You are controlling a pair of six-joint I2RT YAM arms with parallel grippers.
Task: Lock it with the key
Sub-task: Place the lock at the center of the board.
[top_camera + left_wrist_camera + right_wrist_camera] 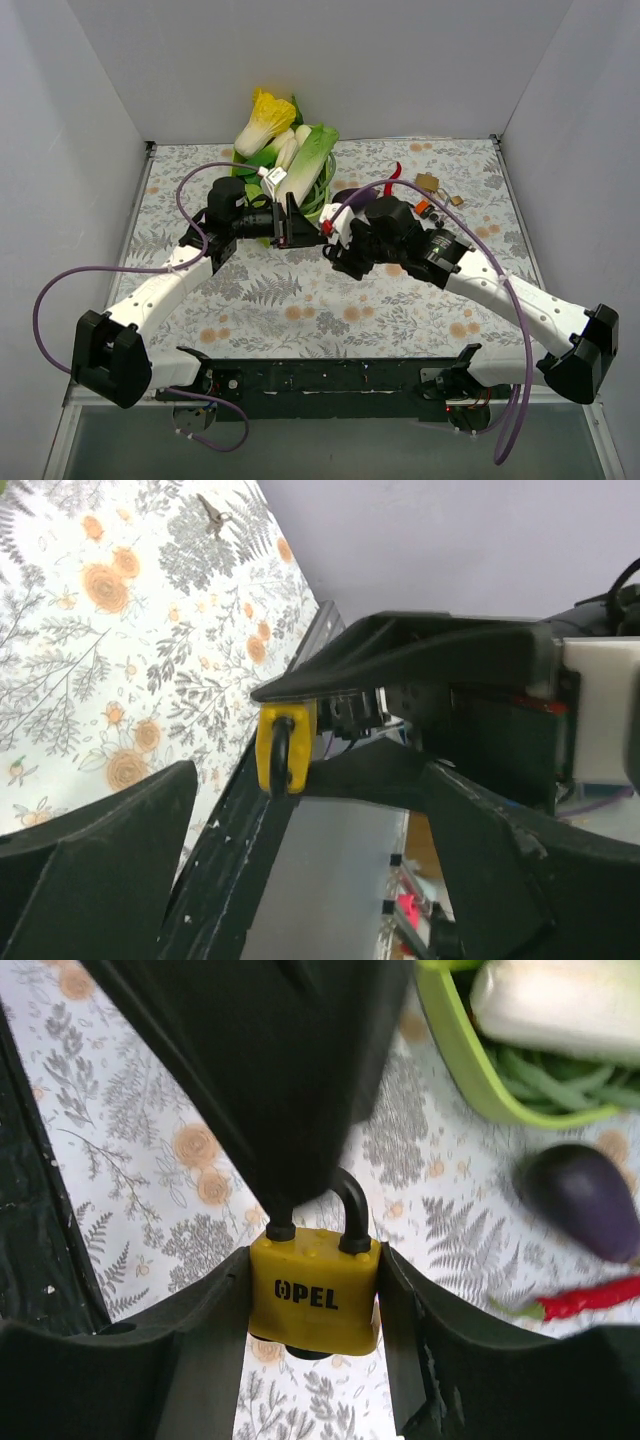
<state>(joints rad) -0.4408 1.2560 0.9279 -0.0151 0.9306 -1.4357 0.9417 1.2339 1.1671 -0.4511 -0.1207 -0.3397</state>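
Note:
A yellow padlock [313, 1292] marked OPEL, with a black shackle, is clamped by its body between the fingers of my right gripper [315, 1305], shackle pointing away from the wrist. It also shows edge-on in the left wrist view [283, 746]. My left gripper [300, 880] is open and empty, its fingers spread wide just short of the padlock; one finger [270, 1070] overlaps the shackle's left leg. Both grippers meet above the table's middle, the left gripper [298, 228] facing the right gripper [335, 240]. A small metal key [213, 515] lies on the floral cloth.
A green bowl [322, 203] of vegetables stands behind the grippers and shows in the right wrist view [480, 1085]. An eggplant [585, 1200] and a red chili [590, 1298] lie beside it. A brass padlock [428, 183] with keys lies at the back right.

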